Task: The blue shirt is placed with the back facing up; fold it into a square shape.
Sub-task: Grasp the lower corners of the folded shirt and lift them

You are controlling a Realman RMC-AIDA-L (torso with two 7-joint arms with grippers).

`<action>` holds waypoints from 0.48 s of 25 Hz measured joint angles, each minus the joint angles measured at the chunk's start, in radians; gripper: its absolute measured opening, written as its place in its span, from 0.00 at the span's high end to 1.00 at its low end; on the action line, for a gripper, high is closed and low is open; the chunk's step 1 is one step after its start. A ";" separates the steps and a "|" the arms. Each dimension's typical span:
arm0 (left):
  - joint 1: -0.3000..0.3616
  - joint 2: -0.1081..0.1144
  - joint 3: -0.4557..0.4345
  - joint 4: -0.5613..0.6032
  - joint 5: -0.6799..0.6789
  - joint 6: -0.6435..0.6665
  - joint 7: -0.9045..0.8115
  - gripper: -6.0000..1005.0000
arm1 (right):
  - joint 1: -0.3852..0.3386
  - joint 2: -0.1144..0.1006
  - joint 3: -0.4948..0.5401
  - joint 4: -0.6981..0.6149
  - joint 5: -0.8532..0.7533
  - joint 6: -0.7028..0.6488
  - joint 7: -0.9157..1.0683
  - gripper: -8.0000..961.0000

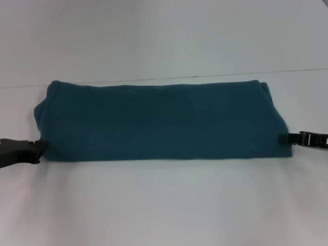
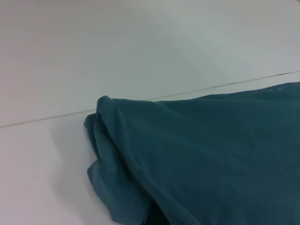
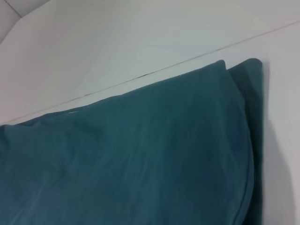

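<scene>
You have the blue shirt (image 1: 161,120) lying flat on the white table (image 1: 164,205), already folded into a long band that runs across the middle of the head view from left to right. Its long near edge is straight, and its far edge sits close to a thin dark seam line (image 1: 256,73) that crosses the table behind it.

Your left gripper (image 1: 37,148) is at the shirt's left end, right at the near corner, with its black tip touching the cloth. Your right gripper (image 1: 286,138) is at the opposite end, low on the right edge, and its tip also meets the fabric. From the head view I cannot tell whether either one is pinching the cloth or only resting against it; the fingertips are too dark and partly hidden by the shirt's edge.

In the left wrist view, the shirt's end (image 2: 117,159) is bunched, with several layers stacked and a rounded fold standing up a little from the table. In the right wrist view, the other end (image 3: 243,117) lies flatter: you can see an upper layer with a curved edge and a lower layer peeking out just beyond it, both smooth. The left wrist view shows a bit of that arm's own fingers at its bottom edge; the right wrist view shows none.
</scene>
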 joint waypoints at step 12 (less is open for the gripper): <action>0.005 0.003 0.000 0.003 0.003 0.002 -0.008 0.99 | -0.012 0.005 0.013 -0.001 0.007 -0.006 -0.033 0.92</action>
